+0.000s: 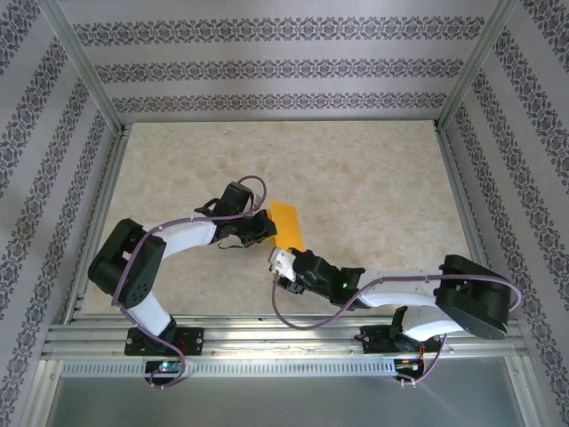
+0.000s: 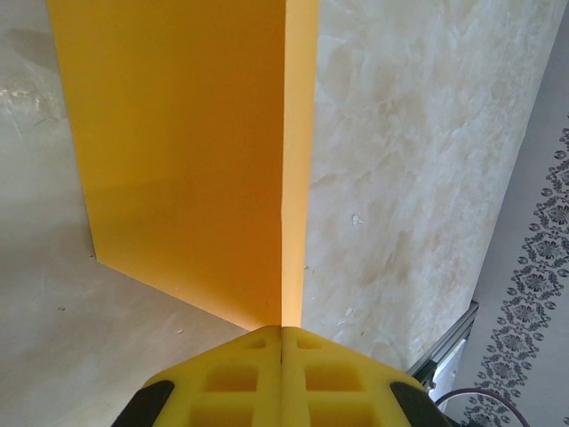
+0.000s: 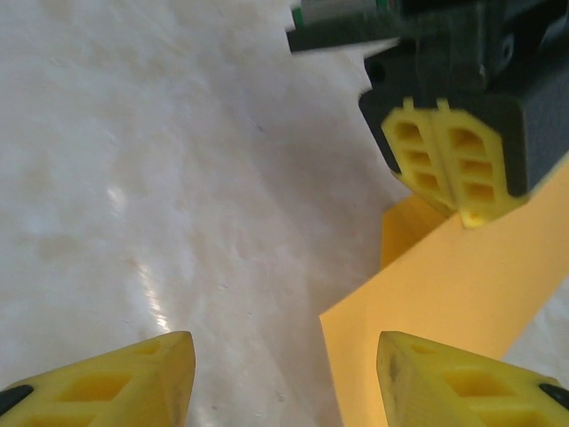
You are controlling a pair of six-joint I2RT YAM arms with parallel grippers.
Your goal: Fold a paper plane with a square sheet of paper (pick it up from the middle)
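Left jaws clenched on the thin orange-yellow folded paper sheet [image 1: 286, 225], gripping it at the end of its crease. The sheet is mid-frame in the top view, over the beige marbled table [image 1: 373, 178]. Right jaws released, spread wide with nothing between them, just below the sheet in the top view, near its lower edge.
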